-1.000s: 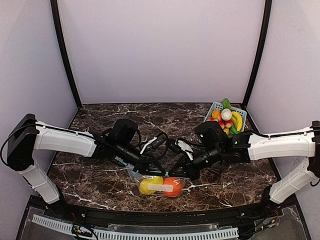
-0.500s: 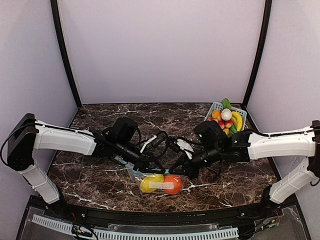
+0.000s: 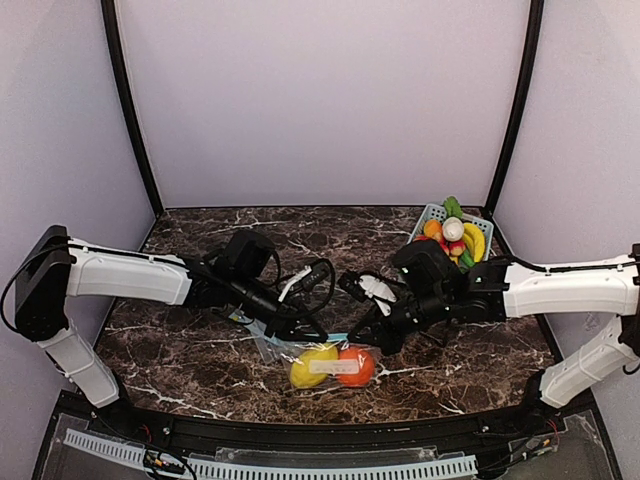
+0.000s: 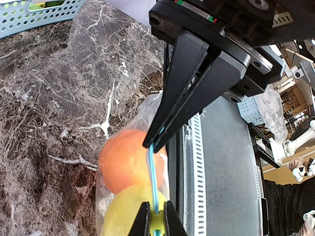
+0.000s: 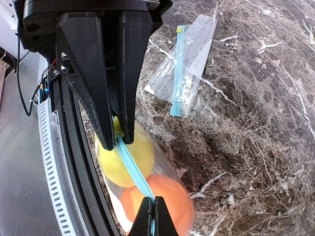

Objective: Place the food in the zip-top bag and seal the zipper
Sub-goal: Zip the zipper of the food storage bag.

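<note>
Left fingers (image 4: 143,222) and right fingers (image 5: 145,217) are pinched closed, the 2 pairs pointing at each other.

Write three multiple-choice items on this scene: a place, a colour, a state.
1. Where on the dark marbled table does the pale blue plastic basket stand? A near left corner; B far right corner; C between the arms.
2. What colour is the zipper strip of the clear zip-top plastic bag? A blue; B red; C black.
3. How do the left end effector and the right end effector stand? A both open; B both shut on the zipper strip; C both shut on nothing.
Key: B, it sits at the back right. A, both wrist views show it blue. B, each pinches the strip.
</note>
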